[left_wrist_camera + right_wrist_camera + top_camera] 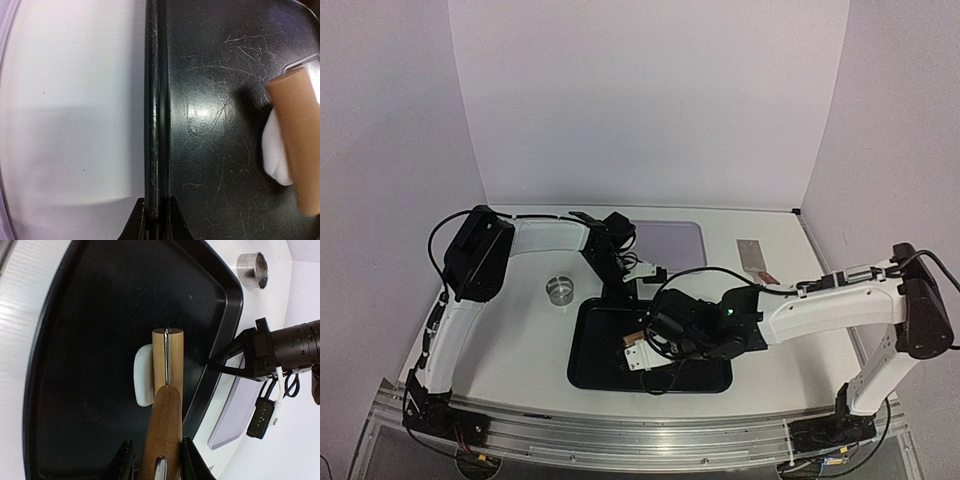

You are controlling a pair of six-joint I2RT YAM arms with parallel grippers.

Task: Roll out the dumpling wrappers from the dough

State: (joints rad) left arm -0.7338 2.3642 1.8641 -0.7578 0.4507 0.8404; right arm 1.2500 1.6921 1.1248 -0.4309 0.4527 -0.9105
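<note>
Right gripper (159, 456): the dark wooden handle of the rolling pin (167, 360) is being gripped between its fingers, the jaws set narrow around it. The pale roller is being held low over the floor of the black tray (75, 365), pointing away from the gripper.

White dough piece (142, 375): it is lying on the tray floor just ahead of the right gripper. It is being pressed against one long side of the roller and is partly hidden beneath it. The visible edge is rounded; the full outline cannot be told.

Left gripper (156, 209): the tray's raised far rim is being clamped, the jaws closed tight on it. The dough is lying a short way from this gripper, on the tray floor.

Metal ring cutter (559, 288): it is standing on the table (520, 350), left of the tray
</note>
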